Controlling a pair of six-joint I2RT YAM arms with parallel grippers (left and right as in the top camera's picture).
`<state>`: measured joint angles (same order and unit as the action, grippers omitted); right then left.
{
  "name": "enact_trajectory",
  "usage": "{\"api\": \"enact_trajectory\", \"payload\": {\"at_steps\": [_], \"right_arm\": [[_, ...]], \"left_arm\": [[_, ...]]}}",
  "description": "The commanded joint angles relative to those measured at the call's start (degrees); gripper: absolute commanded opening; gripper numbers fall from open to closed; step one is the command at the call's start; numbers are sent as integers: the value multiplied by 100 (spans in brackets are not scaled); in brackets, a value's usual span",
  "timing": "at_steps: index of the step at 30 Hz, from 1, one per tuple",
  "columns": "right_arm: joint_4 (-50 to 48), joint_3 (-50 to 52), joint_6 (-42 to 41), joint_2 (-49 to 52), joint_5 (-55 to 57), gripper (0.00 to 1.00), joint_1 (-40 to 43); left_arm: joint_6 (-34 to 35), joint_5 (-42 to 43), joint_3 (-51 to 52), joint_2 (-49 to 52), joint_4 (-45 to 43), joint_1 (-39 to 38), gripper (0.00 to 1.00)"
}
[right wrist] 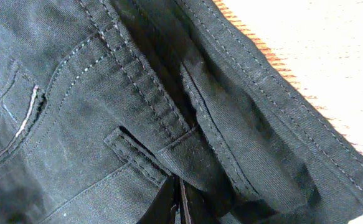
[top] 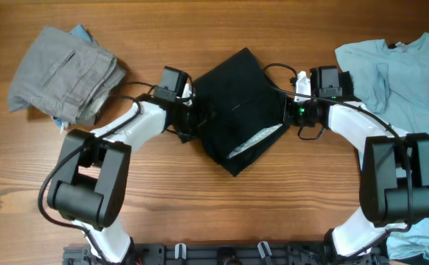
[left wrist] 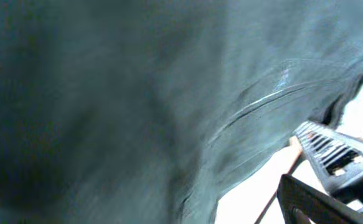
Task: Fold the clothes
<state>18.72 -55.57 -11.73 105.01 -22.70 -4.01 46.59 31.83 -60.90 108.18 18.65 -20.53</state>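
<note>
Overhead, left-wrist and right-wrist views of a wooden table (top: 199, 213) bearing four visible garments. One pair of black jeans (top: 240, 110) lies at the centre, folded into a compact diamond-like shape with a pale inner strip showing near its lower right edge. One pair of gray trousers (top: 65, 73), folded, sits at the far left, with one blue cloth (top: 82, 33) peeking out from beneath its upper edge. One light blue T-shirt (top: 398, 66) lies spread at the far right, running past the table's edge.

Two arms converge on the jeans. The left gripper (top: 197, 116) meets the garment's left edge; its wrist view is blurred and filled with dark fabric, but the gripper's jaws are wide open. The right gripper (right wrist: 180, 205) meets the right edge, jaws drawn together on the denim by the stitched waistband and one belt loop (right wrist: 137, 158).
</note>
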Motion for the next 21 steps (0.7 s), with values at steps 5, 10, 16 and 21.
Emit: {"api": "enact_trajectory", "payload": {"at_steps": [5,10,16,21], "right_arm": [[48,90,-42,350,76,5,-31],[144,90,-37,348,76,4,-31],[824,28,262,-278,-144,4,-13],[1572,9,492,-1939,-267,6,-9]], "left_arm": [[1093,-236,219,1587,-2267,-422,77],[1073,-247,219,1762,-2474,-437,14],[44,463,192,1405,-2037,-166,4],[-1589,457,-483,-284,601,614,4]]}}
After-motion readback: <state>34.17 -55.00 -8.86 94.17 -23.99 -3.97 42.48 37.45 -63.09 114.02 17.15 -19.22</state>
